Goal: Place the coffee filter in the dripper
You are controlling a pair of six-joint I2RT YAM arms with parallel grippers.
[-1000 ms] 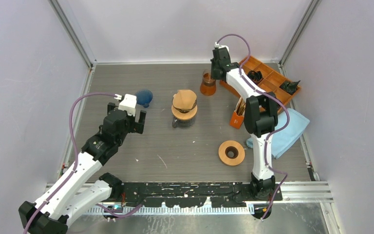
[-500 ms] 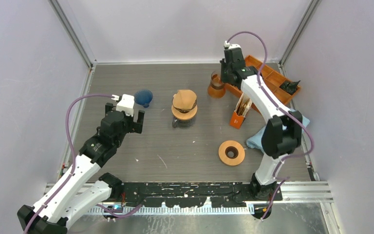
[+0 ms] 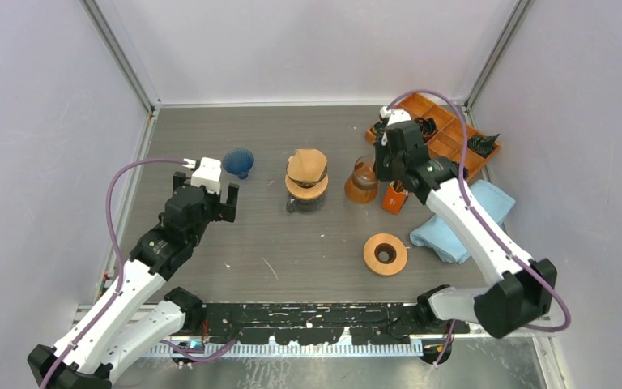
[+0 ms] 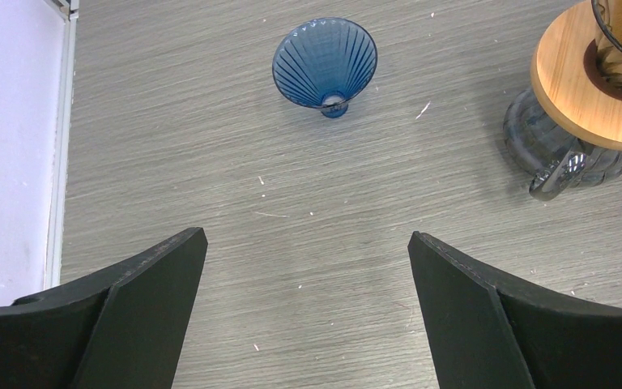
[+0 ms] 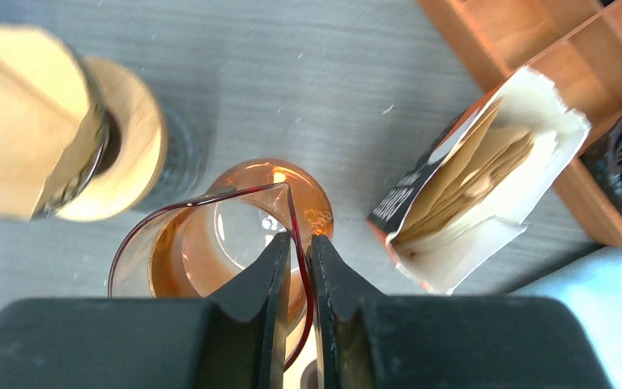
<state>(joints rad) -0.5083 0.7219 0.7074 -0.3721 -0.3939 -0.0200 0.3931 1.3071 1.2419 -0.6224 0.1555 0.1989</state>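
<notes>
Right fingers (image 5: pixel 271 275) are clamped on one wall of the amber dripper (image 5: pixel 210 251), rim only, one finger inside and one outside. Its base is well off the bench (image 5: pixel 332 73). No filter is in it yet. The filters sit in the open filter pack (image 5: pixel 462 203), just beside these fingers on their right. Near on their left is the carafe stack (image 5: pixel 134 154), with a paper cone (image 5: pixel 16 121) seated in its top. Left fingers (image 4: pixel 146 284) are wide apart and hold nothing, and the blue dripper (image 4: pixel 325 62) lies well ahead of their tips. Main risk is the grip. A single-wall pinch on smooth glass lets the dripper swing about the pinch line or slip out, and letting go while it's tilted would probably tip it. Second risk is clearance. The dripper hangs in a tight slot, so a sideways sweep could clip the light pack and topple it, or knock the carafe stack. Later risk is the pick. The papers are thin and nested, so the fingers could take several or none, or drag the whole pack.
</notes>
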